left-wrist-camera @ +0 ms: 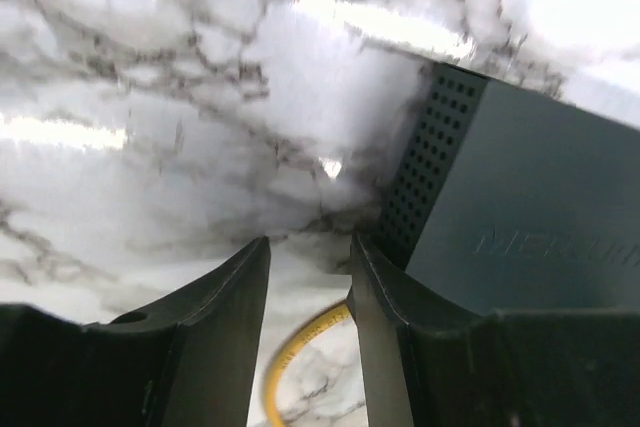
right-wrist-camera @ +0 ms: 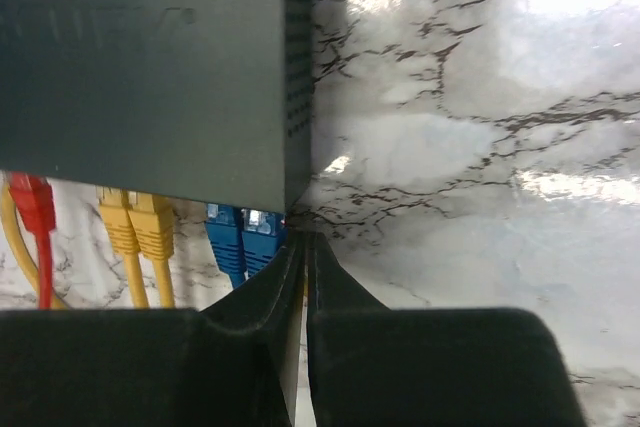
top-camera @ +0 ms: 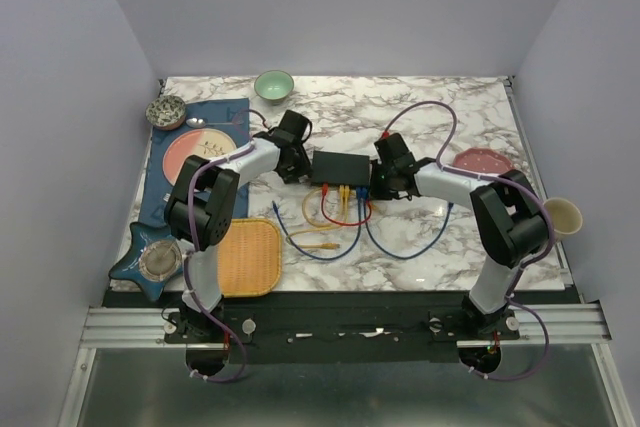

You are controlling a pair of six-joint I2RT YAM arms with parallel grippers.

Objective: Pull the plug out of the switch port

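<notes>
Five plugs stand in the sockets along the near long edge of the black box (top-camera: pixel 338 165): one red plug (right-wrist-camera: pixel 32 199), two yellow plugs (right-wrist-camera: pixel 135 227) and two blue plugs (right-wrist-camera: pixel 240 237). Which of them sits in the switch port that is meant cannot be told. The box lies mid-desk with its long axis running left to right, so the plugs point back toward the arm bases, and a pull would likely have to go that way, straight out along the plug's own line. The right gripper (right-wrist-camera: pixel 303 272) is the nearer one. Its fingers are pressed almost together with only a slit between and nothing visibly held, and their tips sit at the box's near right corner with the blue plugs just beside them, toward the box's middle. The left gripper (left-wrist-camera: pixel 308 282) is at the opposite short end, parted a moderate way and empty (a yellow cable (left-wrist-camera: pixel 300 352) lies on the desk below the gap), so it looks placed to brace the box. The desk (top-camera: pixel 450 107) is glossy marble-patterned and probably slick, so the box may slide unless it is held. In front, looped cables (top-camera: pixel 335 219) crowd the pull path, though open desk lies beyond them. A woven tray (top-camera: pixel 248 257) sits well to the near left.
</notes>
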